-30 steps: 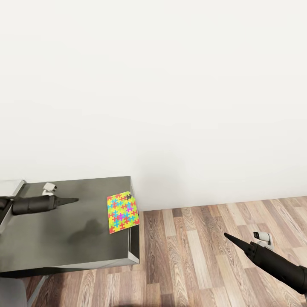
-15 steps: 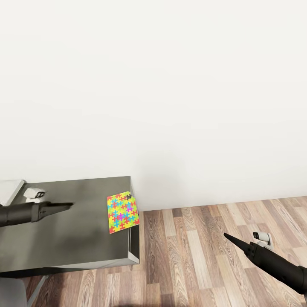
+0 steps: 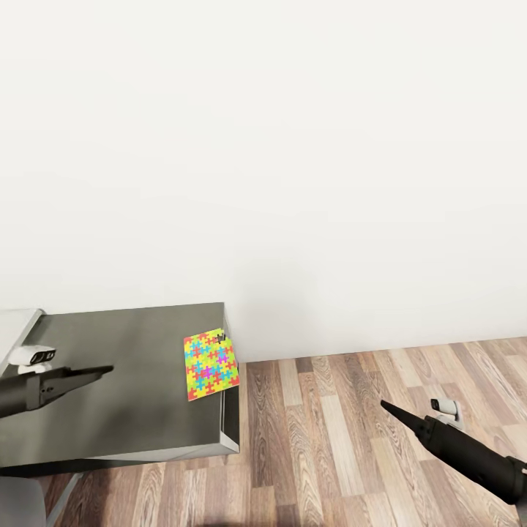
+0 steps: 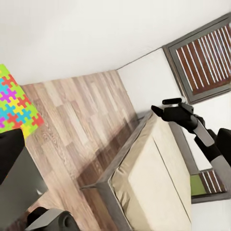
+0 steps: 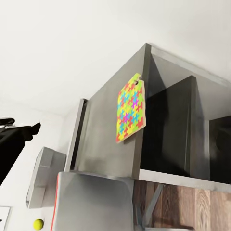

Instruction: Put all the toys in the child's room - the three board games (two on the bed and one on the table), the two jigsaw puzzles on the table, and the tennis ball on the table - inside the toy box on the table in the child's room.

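Observation:
A jigsaw puzzle box (image 3: 211, 364), printed with bright interlocking pieces, lies flat at the right end of the grey table (image 3: 132, 395), one corner past the edge. It shows again as the puzzle box (image 5: 130, 107) and puzzle box (image 4: 14, 103). My left gripper (image 3: 107, 371) hovers open over the table's left part, well short of the puzzle. My right gripper (image 3: 386, 405) is open over the wood floor, right of the table. The grey toy box (image 5: 44, 175) stands at the table's other end, with the tennis ball (image 5: 38, 224) beyond it. The bed (image 4: 154, 178) has a beige mattress.
A plain white wall (image 3: 293, 146) rises behind the table. Wood-plank floor (image 3: 351, 454) spreads to the right. A grey chair back (image 5: 96, 202) stands before the table, over open shelf compartments (image 5: 168, 130). A slatted window (image 4: 207, 55) is above the bed.
My left arm has drawn back to the left and nearer, away from the puzzle. The right gripper has shifted slightly left and down. The puzzle has not moved.

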### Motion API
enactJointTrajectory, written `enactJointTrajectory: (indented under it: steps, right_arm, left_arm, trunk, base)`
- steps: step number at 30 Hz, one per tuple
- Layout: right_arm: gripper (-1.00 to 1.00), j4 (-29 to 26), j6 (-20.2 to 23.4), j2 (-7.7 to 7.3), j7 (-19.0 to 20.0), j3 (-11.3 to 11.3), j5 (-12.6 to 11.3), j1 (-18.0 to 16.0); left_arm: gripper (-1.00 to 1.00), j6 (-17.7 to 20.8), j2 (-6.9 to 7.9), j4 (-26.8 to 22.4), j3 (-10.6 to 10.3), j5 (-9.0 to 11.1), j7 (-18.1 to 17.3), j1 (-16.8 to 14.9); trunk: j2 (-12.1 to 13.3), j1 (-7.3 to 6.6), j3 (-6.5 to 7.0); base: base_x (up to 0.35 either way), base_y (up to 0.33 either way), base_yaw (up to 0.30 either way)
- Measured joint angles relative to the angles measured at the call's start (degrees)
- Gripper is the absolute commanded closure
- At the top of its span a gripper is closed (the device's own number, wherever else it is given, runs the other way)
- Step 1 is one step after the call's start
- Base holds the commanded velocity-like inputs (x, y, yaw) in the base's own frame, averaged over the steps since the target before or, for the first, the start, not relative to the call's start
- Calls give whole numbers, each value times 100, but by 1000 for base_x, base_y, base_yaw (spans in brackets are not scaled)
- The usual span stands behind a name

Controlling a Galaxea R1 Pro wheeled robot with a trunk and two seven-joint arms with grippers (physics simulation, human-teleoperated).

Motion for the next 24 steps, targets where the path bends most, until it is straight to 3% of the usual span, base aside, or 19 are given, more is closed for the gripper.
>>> enactJointTrajectory:
  steps: [14, 20, 24]
  right_arm:
    - [-100, -10, -4, 91, -465, 54, -17, 0]
    - [-100, 28, 3, 349, -906, 400, -30, -70]
    - [-100, 247, 8, 472, -1356, 651, -67, -304]
  left_arm:
    - [-100, -3, -77, -42, 238, 248, 0, 141]
    - [-100, -8, -82, -45, 256, 272, 0, 145]
    - [-100, -8, -82, -45, 263, 275, 0, 146]
  trunk:
    - [0, 0, 0]
    - [0, 0, 0]
    - [0, 0, 0]
  base:
    - [0, 0, 0]
    - [0, 0, 0]
    - [0, 0, 0]
